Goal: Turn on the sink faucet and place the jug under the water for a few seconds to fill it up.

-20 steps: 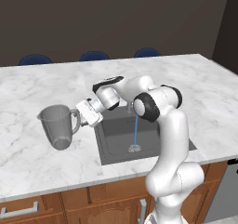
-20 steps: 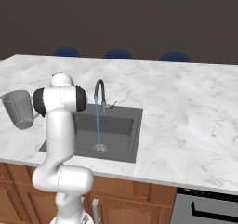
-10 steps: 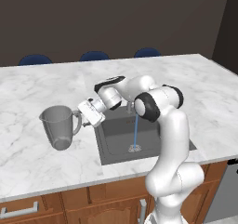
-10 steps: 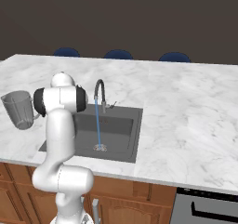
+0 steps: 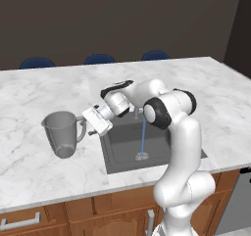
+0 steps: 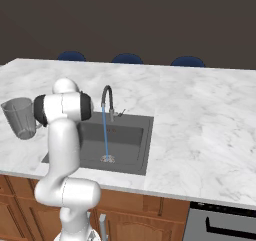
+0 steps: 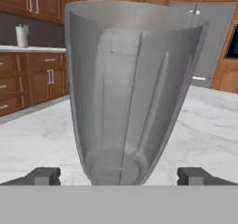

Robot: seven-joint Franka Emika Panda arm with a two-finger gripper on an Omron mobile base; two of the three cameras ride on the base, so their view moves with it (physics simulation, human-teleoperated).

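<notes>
The jug [image 5: 62,133] stands upright on the desk [image 5: 44,93], left of the sink [image 5: 122,154]. The end effector [image 5: 87,130], released, flanks its handle. Water [image 5: 143,138] runs from the sink faucet [image 6: 106,101].

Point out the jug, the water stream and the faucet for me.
jug [image 5: 62,132]: left base view, middle of its translucent body.
water [image 6: 105,135]: right base view, midway down the blue stream.
sink faucet [image 6: 106,91]: right base view, top of the arched spout.
</notes>
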